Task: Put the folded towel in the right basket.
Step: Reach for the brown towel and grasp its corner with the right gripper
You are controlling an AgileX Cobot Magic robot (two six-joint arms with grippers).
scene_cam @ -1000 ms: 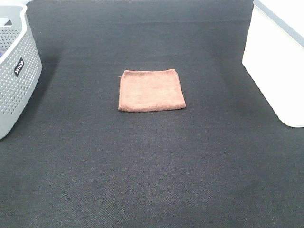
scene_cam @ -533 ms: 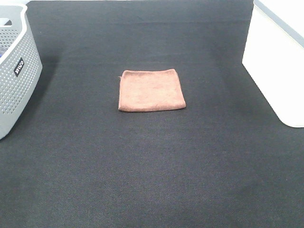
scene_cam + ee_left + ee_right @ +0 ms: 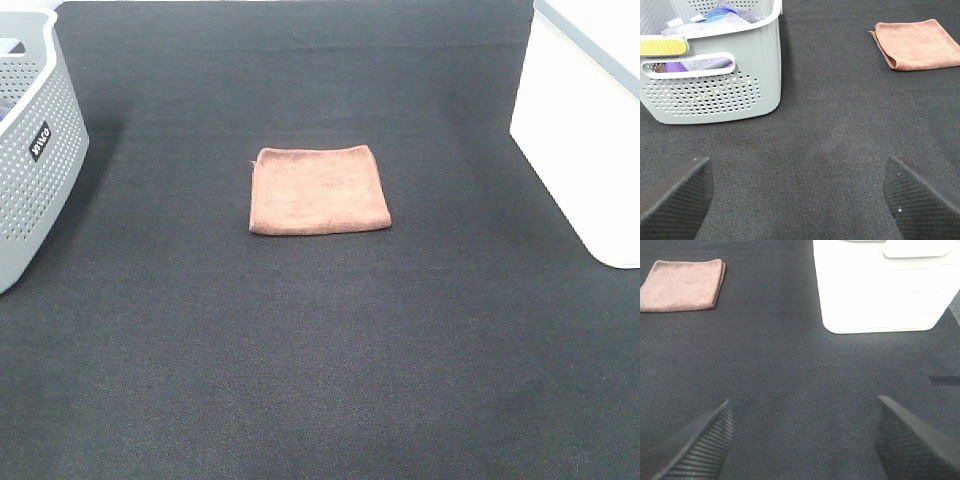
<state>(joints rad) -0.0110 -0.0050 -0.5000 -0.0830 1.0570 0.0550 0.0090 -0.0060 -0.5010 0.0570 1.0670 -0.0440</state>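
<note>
The left end effector [image 3: 799,195] is spread wide. Its two dark ribbed fingers [image 3: 675,197] sit at opposite edges of the left wrist view, with only bare black desk [image 3: 320,350] between them. It grips nothing, and nothing lies between the pads. The right end effector [image 3: 802,440] is spread just as far, its fingers [image 3: 912,440] parted over empty cloth, and it too holds nothing. Whether either set of tips rests on the desk surface cannot be told from these views (neither arm reaches into the high camera's picture).

The folded towel [image 3: 319,190], a brownish-pink square, lies flat near the middle of the desk, well apart from both end effectors and touched by neither. The right basket [image 3: 590,130], white and solid-walled, stands at the right edge of the desk, well clear of the towel. A grey perforated basket [image 3: 30,150] stands at the left edge and holds purple, blue and grey fabric, seen through its handle slot and over its rim in the left wrist view. The towel lies between the two baskets, in neither
</note>
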